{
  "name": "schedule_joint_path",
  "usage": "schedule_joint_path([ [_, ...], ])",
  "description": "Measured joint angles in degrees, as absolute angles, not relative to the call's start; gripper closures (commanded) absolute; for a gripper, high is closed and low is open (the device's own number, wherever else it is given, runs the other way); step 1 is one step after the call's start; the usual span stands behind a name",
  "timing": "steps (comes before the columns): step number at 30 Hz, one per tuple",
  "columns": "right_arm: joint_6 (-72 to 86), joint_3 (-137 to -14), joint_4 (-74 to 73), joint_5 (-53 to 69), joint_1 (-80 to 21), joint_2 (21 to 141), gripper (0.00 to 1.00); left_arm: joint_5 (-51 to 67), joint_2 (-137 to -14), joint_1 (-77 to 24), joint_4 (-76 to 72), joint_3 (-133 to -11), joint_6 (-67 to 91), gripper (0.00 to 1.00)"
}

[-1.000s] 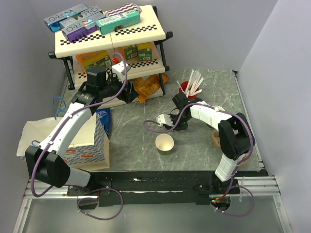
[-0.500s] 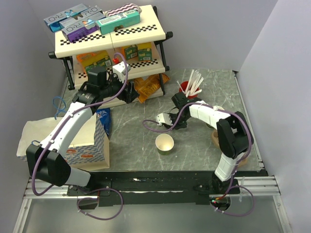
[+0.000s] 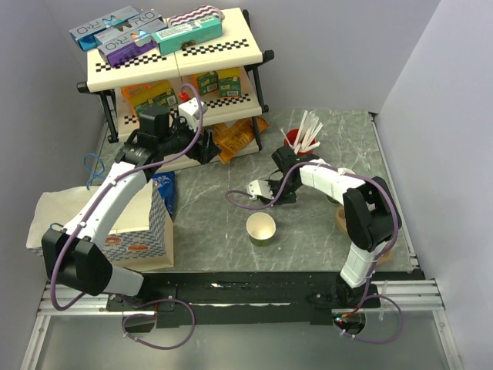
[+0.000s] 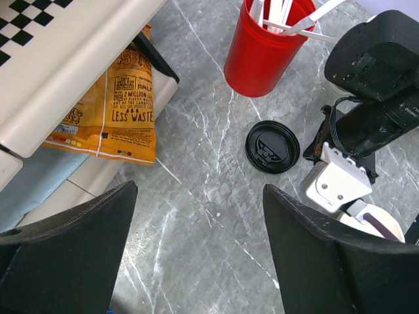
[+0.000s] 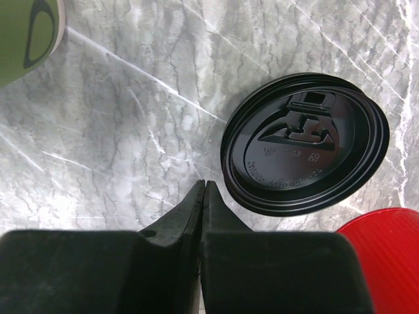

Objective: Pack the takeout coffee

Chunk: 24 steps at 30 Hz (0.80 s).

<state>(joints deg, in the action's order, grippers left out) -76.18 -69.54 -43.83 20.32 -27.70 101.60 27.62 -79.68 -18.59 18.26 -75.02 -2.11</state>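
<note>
The green cup (image 3: 261, 228) stands open on the marble table, cream-white inside; its wall shows at the top left of the right wrist view (image 5: 23, 33). The black lid (image 5: 304, 144) lies flat on the table, also seen in the left wrist view (image 4: 272, 146) just below the red cup (image 4: 262, 49). My right gripper (image 5: 203, 186) is shut and empty, tips low over the table just left of the lid's rim. In the top view it (image 3: 276, 194) hides the lid. My left gripper (image 4: 196, 261) is open and empty, by the shelf (image 3: 202, 143).
The red cup of white sticks (image 3: 299, 140) stands behind the right wrist. A three-level shelf (image 3: 173, 65) with boxes fills the back left, with an orange snack bag (image 4: 121, 111) at its foot. A checkered box (image 3: 135, 231) and a paper bag (image 3: 46, 216) sit at the left.
My right gripper has shifted a little to the left over the table. The cup, lid and left arm have not visibly moved.
</note>
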Motion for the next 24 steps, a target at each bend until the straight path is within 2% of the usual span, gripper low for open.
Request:
schedule_joint_path([
  [4,-76.6,-69.8,-44.1,20.6,-27.7,101.5,0.72,27.6,-79.8,-18.6,18.3,-75.0,-2.1,0.16],
  [5,-76.6,-69.8,-44.1,20.6,-27.7,101.4,0.71,27.6,-79.8,-18.6,18.3,-75.0,-2.1,0.16],
  [13,-77.1,-69.8,-42.0,20.6,-27.7,100.5,0.65,27.6,-80.6,-18.6,17.9,-75.0,-2.1,0.16],
  [24,-78.1,-72.2,-41.9,20.6,-27.7,101.6,0.67,27.6,-80.6,-18.6,17.9,-75.0,-2.1,0.16],
])
